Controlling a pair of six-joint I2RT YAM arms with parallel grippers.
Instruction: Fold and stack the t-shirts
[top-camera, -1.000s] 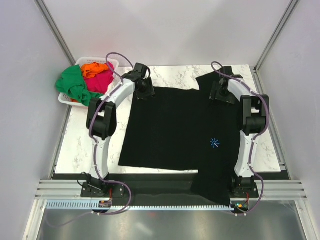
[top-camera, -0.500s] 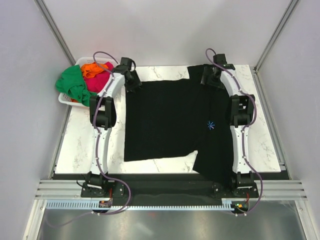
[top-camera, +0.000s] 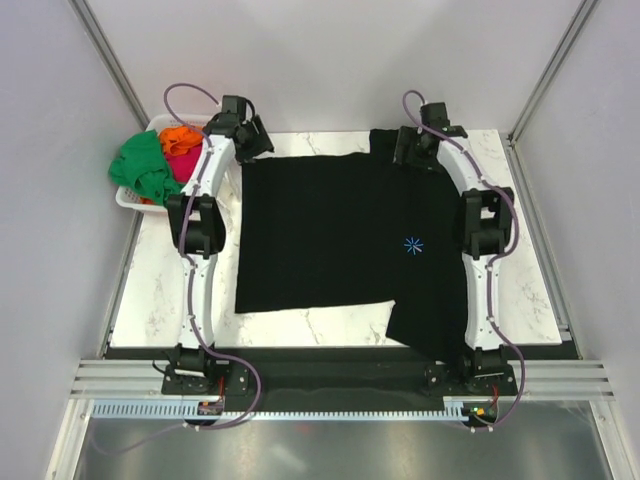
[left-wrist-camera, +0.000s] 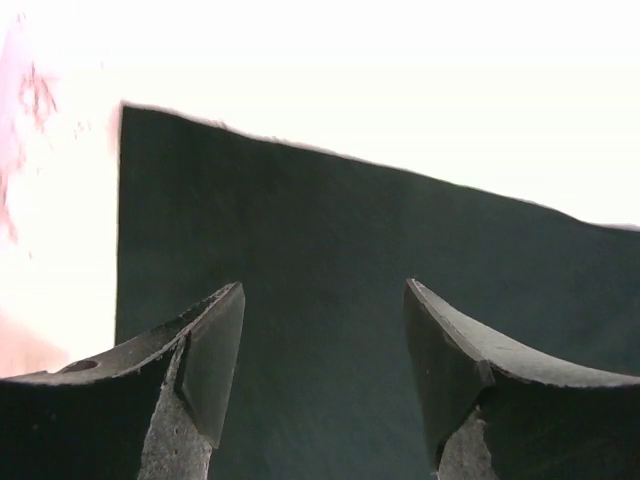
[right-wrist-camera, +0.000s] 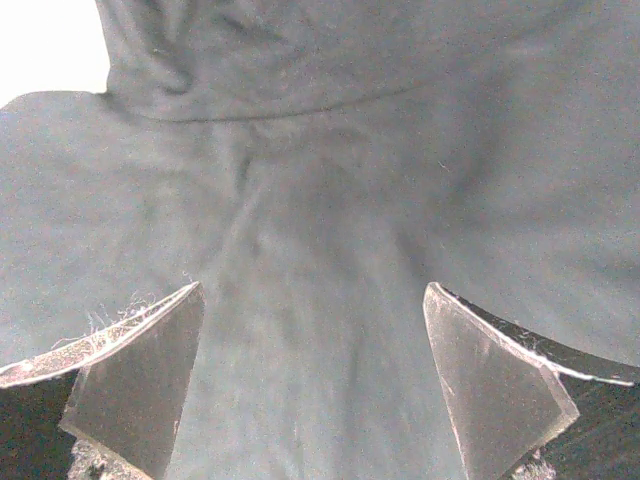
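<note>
Bases of both arms sit at the near edge of the bench (top-camera: 160, 290), and each arm stretches away along one side of the black t-shirt (top-camera: 330, 240), the left arm (top-camera: 195, 225) along its left edge and the right arm (top-camera: 485, 225) lying over its right part. The shirt lies flat over the middle of the marble top. On the near left its edge stops short, with bare marble showing in front of it, while its near right part runs on to the bench's front edge. A small blue star-shaped logo (top-camera: 413, 245) shows on the cloth right of centre. Farther back, the left fingers (left-wrist-camera: 200, 360) are over the shirt's far left corner, spread apart with nothing between them; the left wrist view shows that corner lying flat with straight edges against the bright bench. The right fingers (right-wrist-camera: 140, 380) are over the far right part of the shirt, splayed wide and gripping nothing, above rumpled fabric crossed by a curved seam. Whether either pair touches the cloth cannot be told. At the far left corner a white basket (top-camera: 125, 197) holds a green t-shirt (top-camera: 140, 165), an orange t-shirt (top-camera: 180, 135) and a pink-red t-shirt (top-camera: 187, 160), bunched together, the green one spilling over the basket's left side.
</note>
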